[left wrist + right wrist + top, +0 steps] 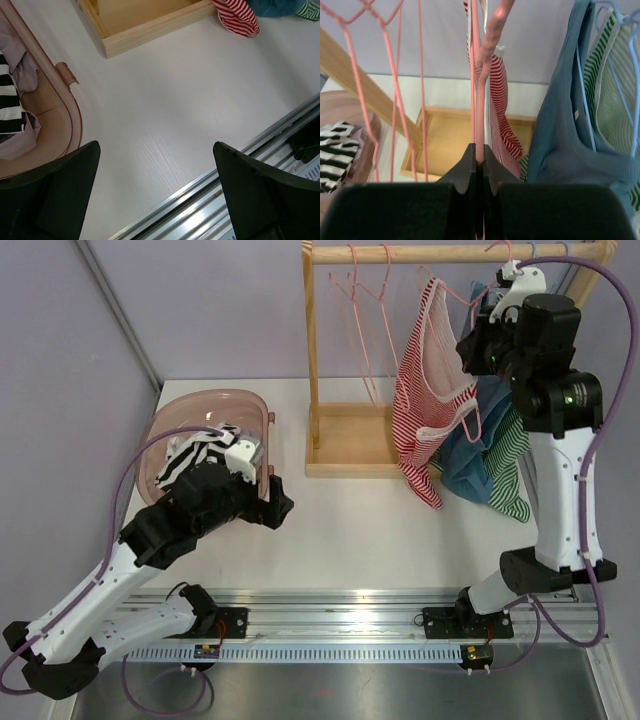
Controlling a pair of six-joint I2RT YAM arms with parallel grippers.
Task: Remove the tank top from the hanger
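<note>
A red-and-white striped tank top (425,410) hangs from a pink wire hanger (455,290) on the wooden rack's rail. My right gripper (476,343) is up beside it at hanger height. In the right wrist view the right gripper (479,160) is shut on the hanger's (487,55) pink wire, with the tank top (501,105) draped just behind to the right. My left gripper (275,505) hovers well above the table beside the basket; it (155,145) is open with only bare table between its fingers.
The wooden rack (312,360) has a tray base (350,455) and several empty pink hangers (365,320). A blue top (470,460) and a green striped top (512,470) hang behind my right arm. A pink basket (180,420) holds black-and-white striped clothes (195,455).
</note>
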